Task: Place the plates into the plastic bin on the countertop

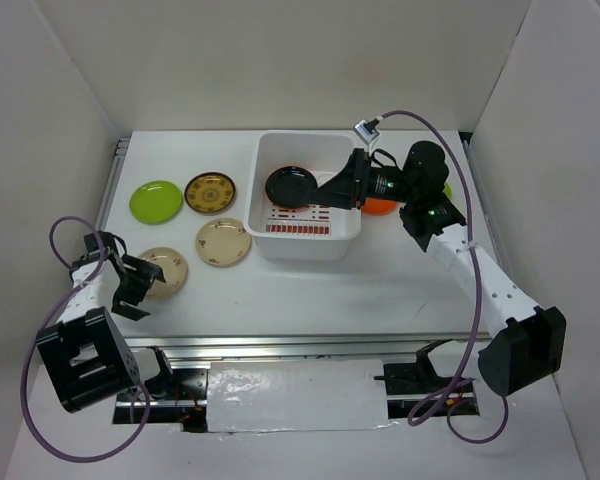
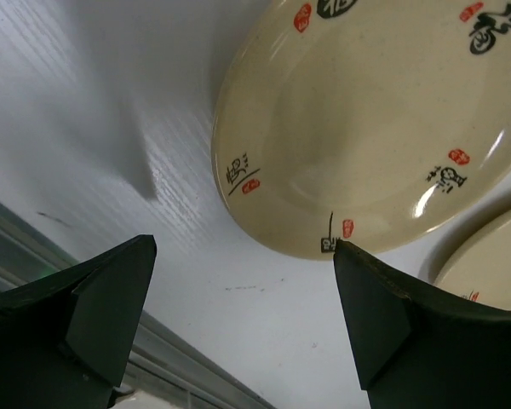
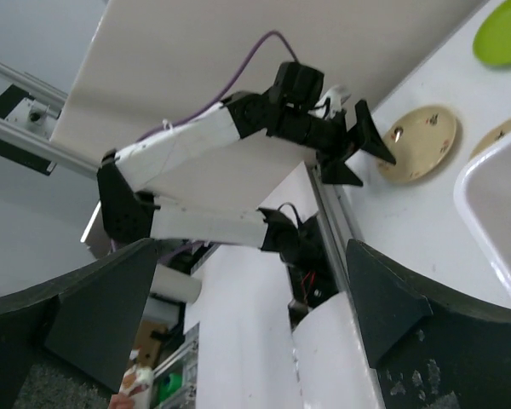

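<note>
Left pincer (image 2: 243, 245) wide, empty, by cream plate (image 2: 366, 128), right pincer (image 3: 251, 247) likewise, black plate (image 1: 288, 186) in bin (image 1: 310, 246) only overhead

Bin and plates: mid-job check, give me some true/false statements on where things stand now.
A black plate lies in the bin. True.
The leftmost lime plate is in the bin. False: it lies on the countertop, left of the bin.
The left jaws are shut on a cream plate. False: they stand open, the plate ahead of them.
The right jaws stand open and empty. True.
</note>
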